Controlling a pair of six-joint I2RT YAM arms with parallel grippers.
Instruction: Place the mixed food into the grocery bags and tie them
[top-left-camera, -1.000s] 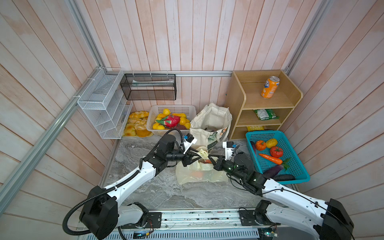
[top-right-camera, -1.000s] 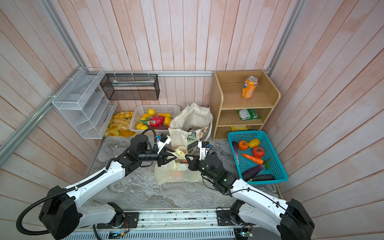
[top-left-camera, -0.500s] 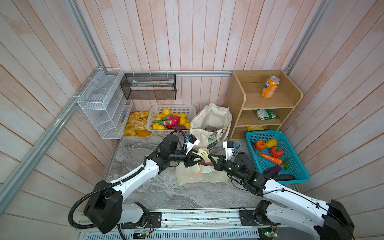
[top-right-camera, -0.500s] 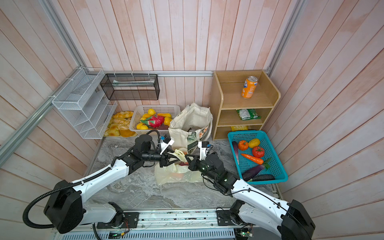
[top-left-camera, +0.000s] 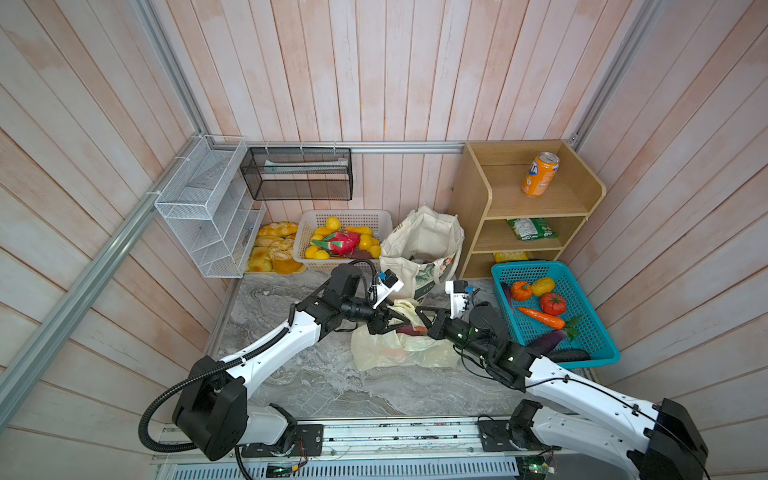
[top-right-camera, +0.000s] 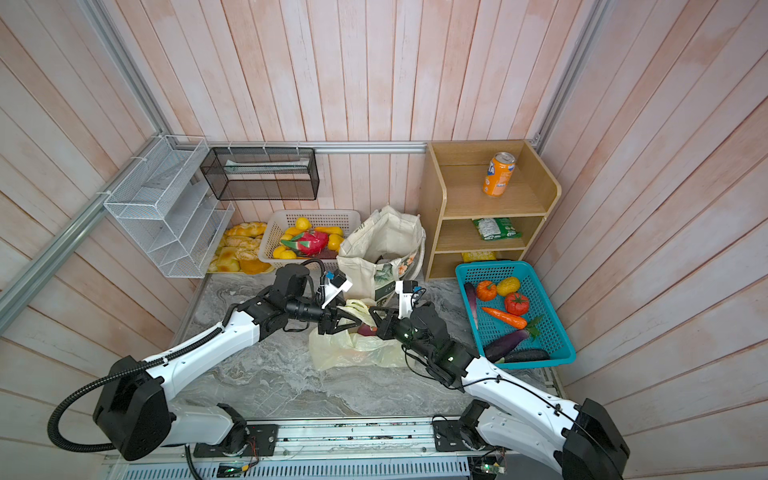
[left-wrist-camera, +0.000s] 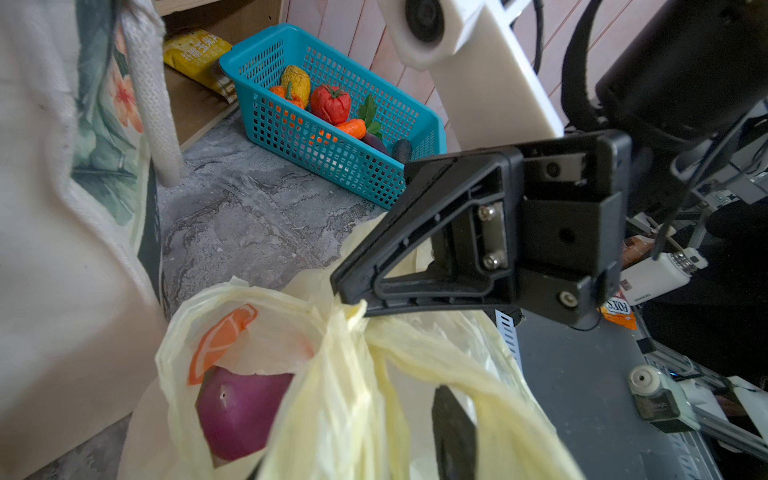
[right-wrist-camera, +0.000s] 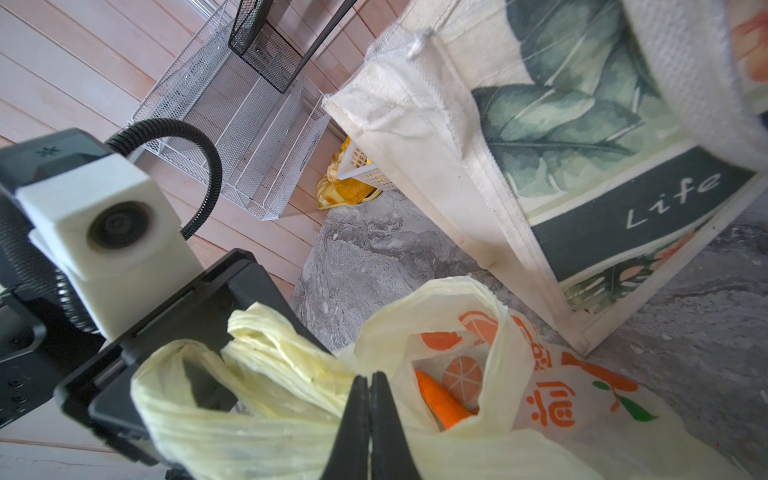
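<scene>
**Pale-yellow plastic bag, handle pinched, beside the canvas tote**

Landmark: canvas tote (top-left-camera: 419, 245), cream with green leaf print, upright and open-mouthed on the bench (top-left-camera: 299, 374).

- Plastic bag (top-left-camera: 399, 353): thin, translucent, orange print; slumped on the bench just beside the tote, on the side nearer the arms' bases; mouth open, loop handles twisted and held up off the bench.
- Contents: purple round item (left-wrist-camera: 237, 411) and orange item (right-wrist-camera: 440, 399); both inside the plastic bag, seen through its mouth.
- Right gripper (left-wrist-camera: 347, 298): above the bag mouth, near the tote; jaws pressed together, the tip pinching a gathered handle of the plastic bag.
- Left gripper (top-left-camera: 397, 322): faces the right gripper across the bag mouth, tips near; in the left wrist view its jaws stand apart with handle strands running between and over them; whether any plastic is pressed, cannot tell.
- White basket (top-left-camera: 345, 214): fruit inside; just beside the tote on the left arm's side.
- Wooden shelf (top-left-camera: 498, 199): just beside the tote on the right arm's side; orange soda can (top-left-camera: 539, 174) upright on its top level.
- Blue basket (top-left-camera: 540, 268): vegetables inside; near the tote, on the right arm's side.
</scene>
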